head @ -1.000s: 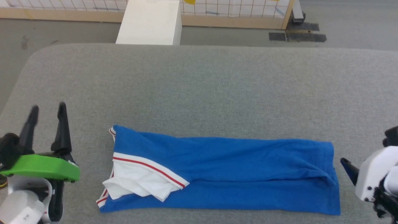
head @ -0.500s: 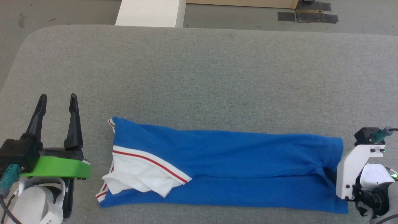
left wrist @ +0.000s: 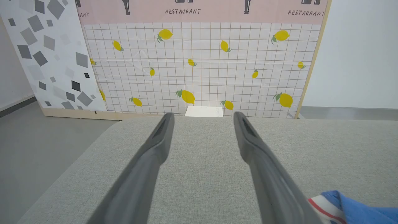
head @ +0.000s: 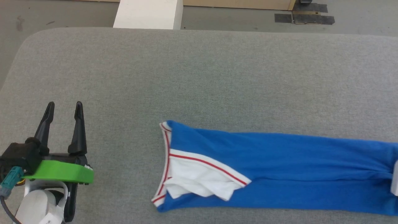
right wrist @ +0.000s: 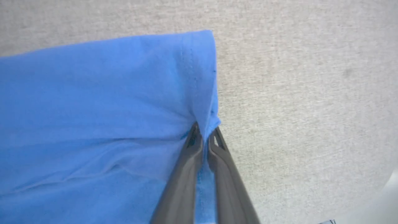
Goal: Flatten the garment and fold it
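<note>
The garment (head: 279,174) lies as a long blue strip across the near right of the grey table, its white sleeve and red-and-white trim bunched at the left end. In the right wrist view, my right gripper (right wrist: 204,133) is shut on the garment (right wrist: 93,109), pinching its blue edge between the fingertips. A white bit of the right arm (head: 395,179) shows at the head view's right edge. Well left of the garment, my left gripper (head: 63,107) stands open with nothing between its fingers (left wrist: 155,146). A corner of the garment (left wrist: 342,208) shows at the lower right of the left wrist view.
The grey fabric table (head: 199,77) stretches far behind the garment. A white block (head: 146,14) stands on the floor past the far edge. A lemon-print panel (left wrist: 199,62) backs the room. Dark tape patches (head: 304,17) mark the floor at the far right.
My right gripper has shut on the garment's right edge. The garment now sits farther right in the head view, its right end at the frame's edge. The left gripper stays open.
</note>
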Motion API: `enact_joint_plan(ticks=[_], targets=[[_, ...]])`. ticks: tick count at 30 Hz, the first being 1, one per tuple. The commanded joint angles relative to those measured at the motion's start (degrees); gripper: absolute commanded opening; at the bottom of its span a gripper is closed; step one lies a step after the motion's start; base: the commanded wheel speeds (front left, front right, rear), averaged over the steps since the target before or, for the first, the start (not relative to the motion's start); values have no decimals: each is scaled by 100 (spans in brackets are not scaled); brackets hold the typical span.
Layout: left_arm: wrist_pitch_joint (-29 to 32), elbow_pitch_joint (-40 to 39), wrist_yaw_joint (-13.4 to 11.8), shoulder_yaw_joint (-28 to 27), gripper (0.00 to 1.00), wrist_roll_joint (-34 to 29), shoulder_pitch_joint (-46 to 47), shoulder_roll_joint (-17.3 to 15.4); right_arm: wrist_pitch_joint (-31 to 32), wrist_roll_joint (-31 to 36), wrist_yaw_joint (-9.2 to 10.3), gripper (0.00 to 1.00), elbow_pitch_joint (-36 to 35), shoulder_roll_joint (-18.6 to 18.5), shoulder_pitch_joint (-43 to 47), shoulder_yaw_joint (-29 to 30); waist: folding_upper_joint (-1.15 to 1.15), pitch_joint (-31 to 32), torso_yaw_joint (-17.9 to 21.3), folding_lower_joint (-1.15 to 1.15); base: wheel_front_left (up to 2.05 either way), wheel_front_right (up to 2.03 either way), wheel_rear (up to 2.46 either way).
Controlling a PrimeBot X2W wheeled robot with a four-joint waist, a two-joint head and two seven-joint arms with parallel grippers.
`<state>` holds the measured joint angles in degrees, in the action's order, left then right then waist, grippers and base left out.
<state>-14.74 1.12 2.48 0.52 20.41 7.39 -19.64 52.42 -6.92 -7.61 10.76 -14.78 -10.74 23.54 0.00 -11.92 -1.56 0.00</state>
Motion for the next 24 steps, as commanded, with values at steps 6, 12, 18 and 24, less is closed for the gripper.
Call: enact_joint_plan(ticks=[6, 12, 18, 24], targets=[[-26, 211, 145, -95, 100, -47, -50, 163, 447, 312, 12, 0, -287, -87, 19, -94, 0, 136, 20, 0, 0, 0, 0], [-26, 351, 164, -193, 100, -23, -148, 220, 1372, -173, 12, 0, -1622, -358, 527, -875, 0, 347, 66, 0, 0, 0, 0], [-26, 350, 144, -321, 100, 10, -304, 213, 1760, -674, 12, 0, -2802, -354, 808, -1667, 0, 433, 133, 0, 0, 0, 0], [-26, 306, 132, -353, 100, 39, -368, 251, 1460, -986, 12, 0, -2791, -177, 465, -2679, 0, 428, 37, 0, 0, 0, 0]])
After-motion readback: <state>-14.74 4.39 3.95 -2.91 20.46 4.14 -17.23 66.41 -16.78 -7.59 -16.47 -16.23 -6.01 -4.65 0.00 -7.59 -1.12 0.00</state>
